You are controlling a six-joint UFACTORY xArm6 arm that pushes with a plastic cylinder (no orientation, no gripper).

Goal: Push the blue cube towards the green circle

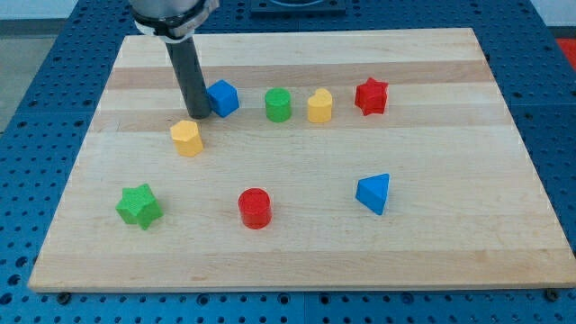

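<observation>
- Camera view: the blue cube [222, 97] is seen as a small solid block of plain mid blue, turned so that one corner faces the bench's bottom edge, with its top face lit paler than its sides.
- It is placed on the wooden bench [450, 243] in the upper left part, nearer the top edge than the bottom edge and left of the middle.
- My tip [197, 117] is set at the cube's left side, touching it or just beside it; which of the two cannot be told.
- No fingers are carried by the rod, so their state cannot be told.
- The green circle [278, 104] is found just to the right of the cube, in the same row; bare wood is seen between the two.
- Further along that row toward the right edge, a yellow heart-shaped block [319, 106] and a red star [371, 95] are lined up.
- A yellow hexagonal block [187, 138] is placed just below my tip, toward the bottom edge.
- Toward the bottom edge, a green star [139, 206] is seen near the left edge, a red cylinder [255, 208] near the middle, and a blue triangular block [374, 193] further right.
</observation>
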